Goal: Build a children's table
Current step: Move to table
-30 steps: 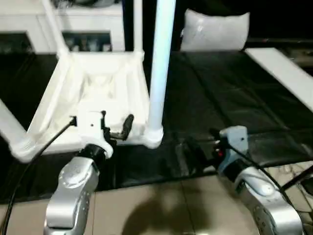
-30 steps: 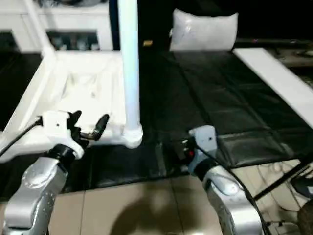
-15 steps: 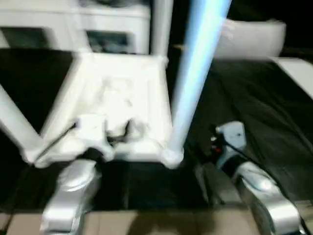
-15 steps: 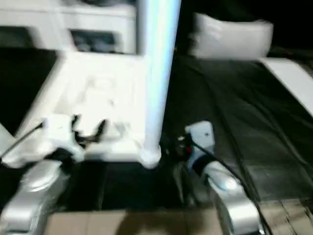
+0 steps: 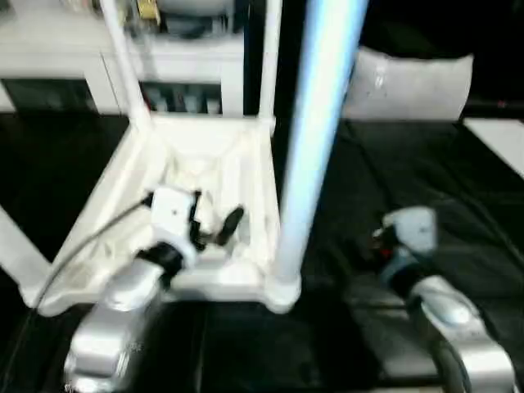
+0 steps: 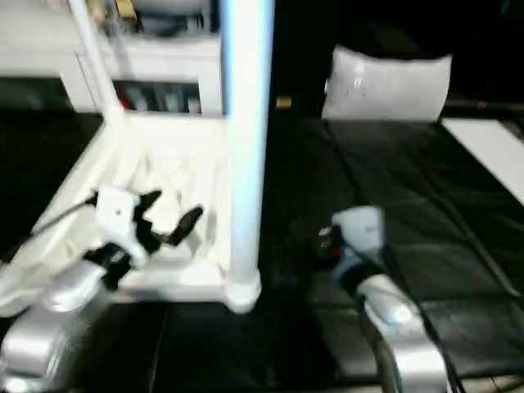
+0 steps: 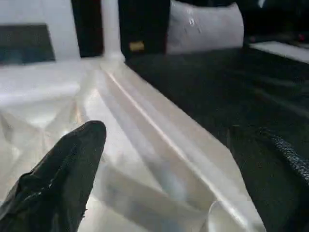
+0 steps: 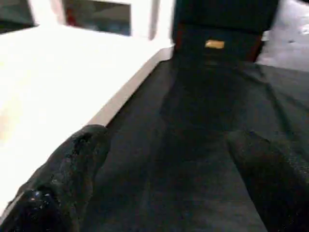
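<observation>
The left gripper [image 5: 214,225] hangs with its two black fingers [image 7: 63,174] spread wide and holding nothing, just above the ribbed underside of the upturned white tabletop [image 5: 188,176], near its front rim. Just to the right of this gripper, a long white leg [image 5: 315,131] stands upright in the front right corner socket [image 5: 282,291]; beyond the gripper, two more legs [image 5: 123,65] rise from the far corners. The right gripper [image 8: 164,183] is likewise spread wide and empty, low over the black mat [image 5: 409,180], just beside the tabletop's right edge. Further off past it lies a grey-white cushion-like panel [image 5: 407,86], and behind the tabletop stands a white cabinet [image 5: 123,61].
</observation>
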`<state>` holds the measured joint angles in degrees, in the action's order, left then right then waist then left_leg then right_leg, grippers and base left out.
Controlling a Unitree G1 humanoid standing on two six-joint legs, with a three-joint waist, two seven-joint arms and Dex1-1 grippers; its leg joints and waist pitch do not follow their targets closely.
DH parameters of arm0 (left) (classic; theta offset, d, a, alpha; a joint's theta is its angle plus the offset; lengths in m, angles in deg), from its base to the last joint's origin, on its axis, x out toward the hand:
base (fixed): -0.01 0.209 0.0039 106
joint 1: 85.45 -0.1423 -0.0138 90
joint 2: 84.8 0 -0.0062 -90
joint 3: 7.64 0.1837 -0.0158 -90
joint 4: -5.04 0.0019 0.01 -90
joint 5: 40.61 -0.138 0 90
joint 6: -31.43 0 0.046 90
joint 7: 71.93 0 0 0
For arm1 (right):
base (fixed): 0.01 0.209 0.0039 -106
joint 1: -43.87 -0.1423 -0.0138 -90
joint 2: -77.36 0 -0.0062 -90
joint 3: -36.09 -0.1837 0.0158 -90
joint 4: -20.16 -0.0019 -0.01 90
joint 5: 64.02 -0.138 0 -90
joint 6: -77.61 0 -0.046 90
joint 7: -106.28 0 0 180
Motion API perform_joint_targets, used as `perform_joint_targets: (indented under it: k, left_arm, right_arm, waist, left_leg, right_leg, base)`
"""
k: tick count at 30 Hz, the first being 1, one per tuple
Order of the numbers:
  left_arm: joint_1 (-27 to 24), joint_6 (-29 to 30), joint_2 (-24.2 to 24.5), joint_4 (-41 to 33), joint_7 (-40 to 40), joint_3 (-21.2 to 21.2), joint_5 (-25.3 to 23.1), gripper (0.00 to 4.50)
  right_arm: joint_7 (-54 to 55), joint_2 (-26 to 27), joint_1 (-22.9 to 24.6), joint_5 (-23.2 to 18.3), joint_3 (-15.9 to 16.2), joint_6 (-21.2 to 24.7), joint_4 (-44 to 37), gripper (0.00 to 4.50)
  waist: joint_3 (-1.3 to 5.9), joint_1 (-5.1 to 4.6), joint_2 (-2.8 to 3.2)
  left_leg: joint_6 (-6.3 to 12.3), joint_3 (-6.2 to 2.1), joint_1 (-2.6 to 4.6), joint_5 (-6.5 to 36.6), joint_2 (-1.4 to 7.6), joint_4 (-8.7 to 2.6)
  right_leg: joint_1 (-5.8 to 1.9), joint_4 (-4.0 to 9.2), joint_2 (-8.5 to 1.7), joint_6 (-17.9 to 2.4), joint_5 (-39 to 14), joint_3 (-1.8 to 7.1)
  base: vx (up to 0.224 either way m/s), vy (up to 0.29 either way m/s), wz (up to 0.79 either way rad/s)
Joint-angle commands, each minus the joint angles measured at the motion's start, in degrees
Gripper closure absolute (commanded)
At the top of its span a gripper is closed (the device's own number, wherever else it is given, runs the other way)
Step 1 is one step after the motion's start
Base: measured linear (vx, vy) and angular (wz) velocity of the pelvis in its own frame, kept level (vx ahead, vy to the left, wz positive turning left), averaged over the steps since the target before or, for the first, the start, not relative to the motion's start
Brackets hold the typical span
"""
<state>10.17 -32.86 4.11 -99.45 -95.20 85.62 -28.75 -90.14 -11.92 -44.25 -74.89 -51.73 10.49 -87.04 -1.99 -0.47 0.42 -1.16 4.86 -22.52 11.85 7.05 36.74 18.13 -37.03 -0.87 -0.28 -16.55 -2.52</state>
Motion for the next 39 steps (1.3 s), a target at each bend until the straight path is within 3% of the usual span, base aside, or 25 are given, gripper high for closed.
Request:
perform_joint_targets:
  k: [1, 2, 3, 4, 6, 8, 9, 14, 15, 17, 19, 20, 21, 22, 25, 26, 27, 30, 34, 39]
  left_arm:
    - [1.6, 2.6, 2.1, 0.7, -4.9, 2.1, 1.6, 0.02]
    - [1.6, 2.6, 2.1, 0.7, -4.9, 2.1, 1.6, 0.02]
    - [2.9, 3.4, 5.8, 2.2, -10.9, 4.0, 2.4, 0.02]
    - [4.3, 2.9, 8.5, 4.0, -13.9, 5.4, 1.5, 0.02]
    - [5.9, 3.3, 10.8, 5.5, -17.2, 6.5, 1.3, 0.02]
    - [7.0, 3.6, 12.6, 6.3, -20.4, 7.5, 1.4, 0.02]
    - [7.5, 4.1, 14.1, 6.5, -23.6, 8.2, 2.2, 0.02]
    - [10.2, 5.7, 18.2, 8.1, -31.5, 12.1, 2.9, 0.02]
    - [10.9, 5.4, 18.7, 8.5, -32.9, 13.1, 2.9, 0.30]
    - [11.8, 4.3, 18.4, 9.6, -33.9, 14.1, 2.5, 0.38]
    - [12.5, 3.9, 18.0, 10.4, -34.1, 14.5, 2.1, 0.50]
    - [13.1, 3.5, 17.5, 11.1, -34.7, 14.8, 1.9, 0.64]
    - [13.6, 3.4, 17.2, 11.5, -35.2, 15.0, 1.8, 0.64]
    - [14.2, 3.8, 17.2, 11.6, -36.5, 15.7, 1.9, 0.81]
    - [15.3, 4.6, 17.4, 11.8, -37.8, 17.3, 1.7, 0.86]
    - [15.6, 4.8, 17.3, 12.0, -38.1, 17.8, 1.6, 0.96]
    - [15.7, 4.2, 16.8, 12.1, -37.3, 18.7, 0.4, 1.21]
    - [15.6, 3.8, 16.3, 12.4, -36.4, 19.2, -0.6, 1.30]
    - [14.8, 5.2, 15.7, 11.0, -35.5, 19.8, -0.8, 1.67]
    - [15.4, 4.1, 15.0, 13.1, -34.3, 21.0, -2.8, 2.11]
  right_arm:
    - [-2.6, -1.7, -0.5, -0.9, -0.5, 0.4, -0.7, 0.00]
    - [-2.6, -1.7, -0.5, -0.9, -0.5, 0.4, -0.7, 0.00]
    - [-4.6, -3.5, -0.9, -1.3, -0.2, 1.9, -1.0, 0.00]
    - [-6.4, -5.1, -1.2, -2.5, -0.1, 4.6, -1.2, 0.00]
    - [-9.8, -7.4, -1.3, -3.8, 0.1, 5.8, -1.1, 0.00]
    - [-12.5, -9.5, -1.4, -4.0, 0.5, 5.7, -1.1, 0.00]
    - [-14.8, -11.4, -1.4, -4.1, 0.9, 5.5, -1.1, 0.00]
    - [-22.3, -16.7, -1.3, -5.9, 1.5, 5.3, -1.2, 0.00]
    - [-23.1, -17.3, -1.4, -6.5, 1.3, 5.7, -1.2, 0.00]
    - [-23.7, -17.9, -1.4, -6.9, 1.1, 6.0, -1.4, 0.00]
    - [-24.0, -18.1, -1.3, -7.1, 1.0, 6.2, -1.5, 0.00]
    - [-24.6, -18.2, -1.0, -7.2, 1.1, 6.0, -1.9, 0.00]
    - [-25.1, -18.4, -0.8, -7.3, 1.2, 5.9, -2.3, 0.00]
    - [-25.7, -18.6, -0.1, -8.0, 1.1, 6.3, -3.1, 0.00]
    - [-26.6, -19.0, 1.0, -8.7, 1.4, 6.5, -4.4, 0.00]
    - [-26.9, -19.0, 1.4, -9.0, 1.6, 6.7, -5.0, 0.00]
    - [-26.7, -18.8, 2.2, -9.0, 2.0, 6.9, -5.8, 0.00]
    - [-26.6, -18.5, 2.4, -8.8, 2.3, 6.7, -5.7, 0.00]
    - [-26.1, -18.0, 3.0, -8.0, 2.9, 6.1, -5.6, 0.00]
    - [-25.7, -17.7, 2.9, -7.2, 3.9, 5.4, -5.5, 0.00]
  waist:
    - [2.91, 0.01, 0.12]
    - [2.59, 0.23, -0.07]
    - [1.65, 0.16, -0.38]
    - [1.34, 0.19, 0.05]
    - [1.07, -0.17, 0.29]
    - [0.98, -0.48, 0.08]
    - [0.95, -0.34, 0.37]
    - [0.99, 0.01, -0.22]
    - [1.07, 0.17, -0.19]
    - [1.15, 0.26, -0.15]
    - [1.34, 0.43, -0.04]
    - [1.53, 0.61, 0.38]
    - [1.63, 0.70, 0.13]
    - [1.80, 0.96, 0.46]
    - [2.02, 1.25, 0.35]
    - [2.09, 1.44, 0.89]
    - [2.02, 1.54, 0.85]
    - [1.85, 1.70, 0.70]
    - [1.50, 1.89, 0.72]
    - [1.52, 2.18, 0.71]
  left_leg:
    - [9.65, -1.74, 0.99, -12.7, 5.52, -4.13]
    - [8.30, -1.25, 0.85, -7.5, 5.27, -4.52]
    - [4.82, -0.85, 1.36, 5.1, 5.45, -5.64]
    - [2.68, -0.70, 2.04, 11.6, 5.61, -5.99]
    - [0.57, -0.77, 2.24, 16.6, 5.77, -6.43]
    - [-1.63, -0.35, 2.07, 20.6, 5.67, -6.62]
    - [-1.97, -0.13, 2.20, 20.5, 5.78, -6.56]
    - [-0.35, 0.53, 2.01, 17.3, 5.97, -6.52]
    - [0.19, 0.70, 1.94, 16.0, 6.04, -6.45]
    - [0.66, 0.93, 1.90, 14.5, 6.09, -6.40]
    - [1.36, 1.11, 1.82, 12.7, 6.17, -6.31]
    - [1.82, 1.14, 1.89, 11.4, 6.19, -6.21]
    - [2.36, 1.34, 1.93, 10.5, 6.25, -6.15]
    - [2.79, 1.35, 1.88, 9.0, 6.33, -6.08]
    - [4.30, 1.38, 1.75, 6.7, 6.42, -5.91]
    - [4.79, 1.36, 1.59, 5.7, 6.33, -5.77]
    - [4.98, 1.41, 1.52, 5.9, 6.47, -5.80]
    - [4.78, 1.48, 1.62, 7.9, 6.51, -5.94]
    - [2.67, 1.53, 1.79, 11.2, 6.64, -6.24]
    - [2.01, 1.64, 1.83, 11.2, 6.56, -6.25]
  right_leg:
    - [-1.58, 3.04, -8.09, -9.7, 22.5, 3.15]
    - [-1.70, 3.57, -8.19, -10.2, 19.5, 3.19]
    - [-1.58, 4.61, -7.86, -12.3, 8.0, 3.24]
    - [-1.07, 4.90, -7.43, -12.9, -0.2, 3.40]
    - [-0.84, 5.15, -7.21, -13.1, -6.0, 3.43]
    - [-0.60, 5.63, -7.63, -12.2, -12.0, 3.70]
    - [-0.22, 5.77, -7.86, -11.9, -12.9, 3.83]
    - [-0.09, 5.83, -8.15, -12.2, -10.9, 3.78]
    - [-0.16, 5.68, -8.24, -12.7, -9.6, 3.77]
    - [-0.16, 5.56, -8.23, -13.1, -7.8, 3.72]
    - [-0.31, 5.32, -8.30, -13.8, -4.8, 3.69]
    - [-0.35, 5.11, -8.26, -14.1, -2.5, 3.65]
    - [-0.34, 5.14, -8.19, -14.4, -0.7, 3.65]
    - [-0.47, 4.88, -8.30, -14.8, 2.0, 3.58]
    - [-0.64, 4.53, -8.28, -15.1, 6.5, 3.42]
    - [-0.64, 4.39, -8.35, -15.3, 7.9, 3.38]
    - [-0.60, 4.42, -8.37, -15.3, 8.4, 3.40]
    - [-0.56, 4.70, -8.42, -15.5, 5.5, 3.37]
    - [-0.32, 5.13, -8.41, -15.5, -1.0, 3.54]
    - [-0.13, 5.20, -8.38, -14.7, -1.5, 3.71]
  base:
    - [-0.019, 0.054, -0.03]
    - [-0.019, 0.054, -0.03]
    - [0.000, 0.000, 0.00]
    - [0.000, 0.000, 0.00]
    - [-0.030, 0.010, 0.00]
    - [-0.060, 0.025, -0.03]
    - [0.000, 0.000, 0.00]
    - [0.000, 0.000, 0.00]
    - [0.000, 0.000, 0.00]
    - [0.000, 0.000, 0.00]
    - [0.000, 0.000, 0.00]
    - [0.000, 0.000, 0.00]
    - [0.000, 0.000, 0.00]
    - [0.000, 0.000, 0.00]
    - [0.000, 0.000, 0.00]
    - [0.000, 0.000, 0.00]
    - [0.000, 0.000, 0.00]
    - [0.000, 0.000, 0.00]
    - [0.000, 0.000, 0.00]
    - [0.000, 0.000, 0.00]
